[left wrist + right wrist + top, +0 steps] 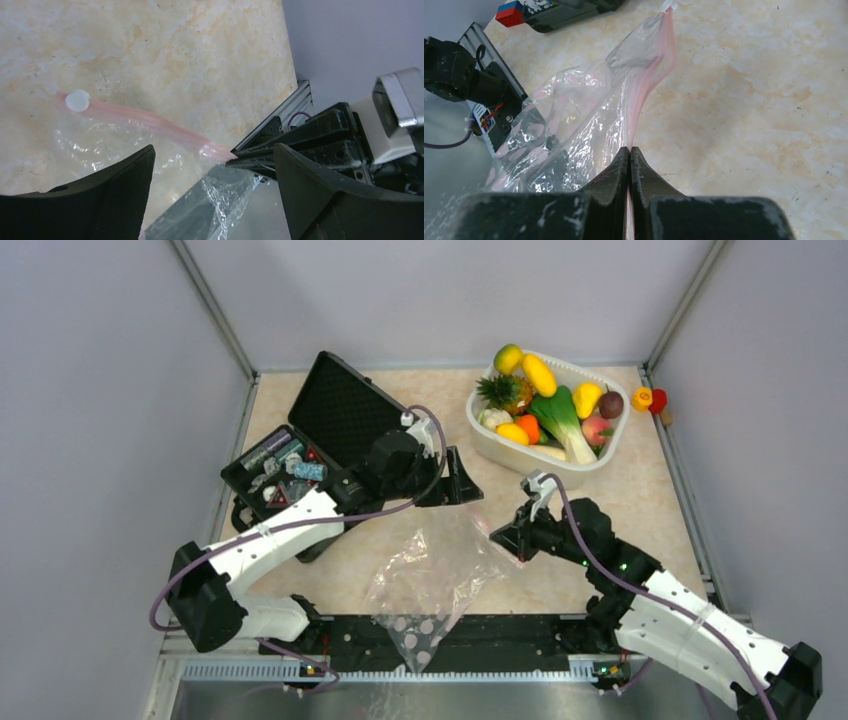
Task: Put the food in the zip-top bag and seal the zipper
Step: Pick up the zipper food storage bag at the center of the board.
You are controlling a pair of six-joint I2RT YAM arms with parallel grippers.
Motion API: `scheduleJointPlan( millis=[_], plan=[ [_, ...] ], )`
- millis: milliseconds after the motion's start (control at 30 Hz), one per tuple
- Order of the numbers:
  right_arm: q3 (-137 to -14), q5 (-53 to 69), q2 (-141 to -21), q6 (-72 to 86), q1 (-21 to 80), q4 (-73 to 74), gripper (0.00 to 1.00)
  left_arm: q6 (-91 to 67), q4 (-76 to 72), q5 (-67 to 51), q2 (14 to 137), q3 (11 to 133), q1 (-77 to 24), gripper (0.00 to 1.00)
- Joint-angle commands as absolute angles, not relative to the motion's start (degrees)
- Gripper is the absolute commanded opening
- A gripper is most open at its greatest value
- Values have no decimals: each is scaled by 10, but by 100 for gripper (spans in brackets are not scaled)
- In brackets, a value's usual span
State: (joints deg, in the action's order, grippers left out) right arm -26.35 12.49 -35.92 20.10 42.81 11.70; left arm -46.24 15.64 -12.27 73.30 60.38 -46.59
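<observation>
From above I see the zip-top bag (435, 575) hanging from my right gripper above the table (640, 490) between my two arms. Most of the food (550, 405) sits in the white tub (545, 462) at the far right, well apart from the bag.

On the left wrist view, the left gripper (214, 147) hovers spread wide over the zipper (150, 120), holding nothing.

On the right wrist view, the right gripper (630, 152) is clamped tight on the zipper's pink end.
</observation>
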Motion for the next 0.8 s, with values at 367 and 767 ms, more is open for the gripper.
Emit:
scheduleJointPlan(
  millis=[367,767],
  plan=[
    [-303,75,-365,127,487,72,0,-472,201,-179,807,646,-468,80],
    [-310,41,-366,102,535,53,0,-441,242,-181,843,670,-468,78]
  ],
)
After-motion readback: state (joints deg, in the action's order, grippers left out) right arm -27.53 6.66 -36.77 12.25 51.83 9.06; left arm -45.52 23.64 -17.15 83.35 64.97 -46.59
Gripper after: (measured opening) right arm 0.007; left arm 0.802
